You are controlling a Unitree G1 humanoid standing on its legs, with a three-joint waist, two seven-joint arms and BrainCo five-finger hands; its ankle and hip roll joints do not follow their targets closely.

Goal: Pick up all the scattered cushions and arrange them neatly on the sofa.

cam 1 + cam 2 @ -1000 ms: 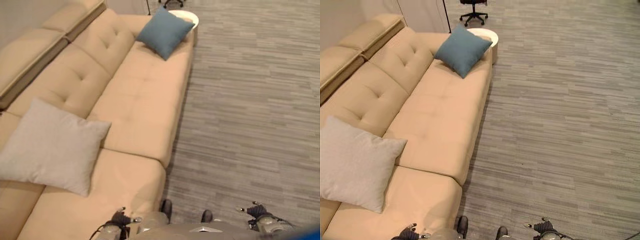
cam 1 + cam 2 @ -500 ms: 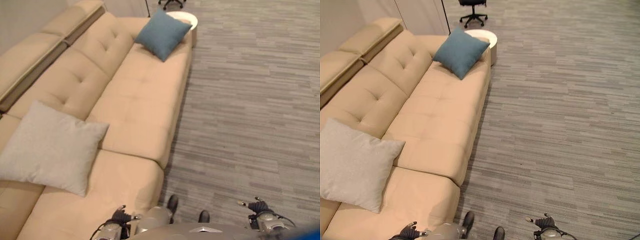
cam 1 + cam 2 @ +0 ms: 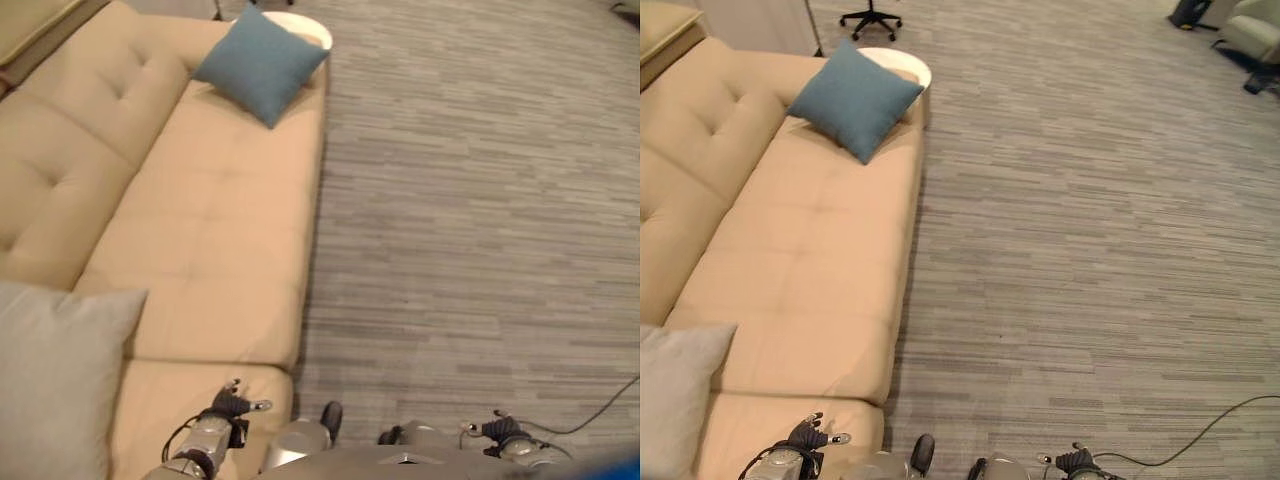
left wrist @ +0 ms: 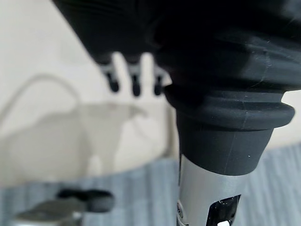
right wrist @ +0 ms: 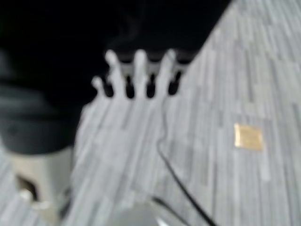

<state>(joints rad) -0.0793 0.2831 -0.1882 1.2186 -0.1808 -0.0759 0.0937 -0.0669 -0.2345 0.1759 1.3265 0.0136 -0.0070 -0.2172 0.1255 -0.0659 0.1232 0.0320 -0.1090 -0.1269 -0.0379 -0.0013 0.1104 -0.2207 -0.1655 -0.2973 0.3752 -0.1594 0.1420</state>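
Observation:
A blue cushion (image 3: 258,65) leans at the far end of the beige sofa (image 3: 210,220). A light grey cushion (image 3: 55,385) rests on the sofa's near seat at the lower left. My left hand (image 3: 232,404) hangs low over the sofa's near corner, fingers relaxed and holding nothing; in the left wrist view its fingertips (image 4: 134,84) point at the beige seat. My right hand (image 3: 500,430) hangs low over the carpet, also with nothing in it; its fingers (image 5: 136,75) spread straight in the right wrist view.
A round white side table (image 3: 902,66) stands behind the blue cushion. An office chair's base (image 3: 871,17) is at the far wall. Grey striped carpet (image 3: 470,200) spreads to the right. A pale armchair (image 3: 1255,25) sits at the far right.
The camera has swung to the right: the sofa and both cushions have slid left in the picture and more carpet shows. Both hands stay low and empty.

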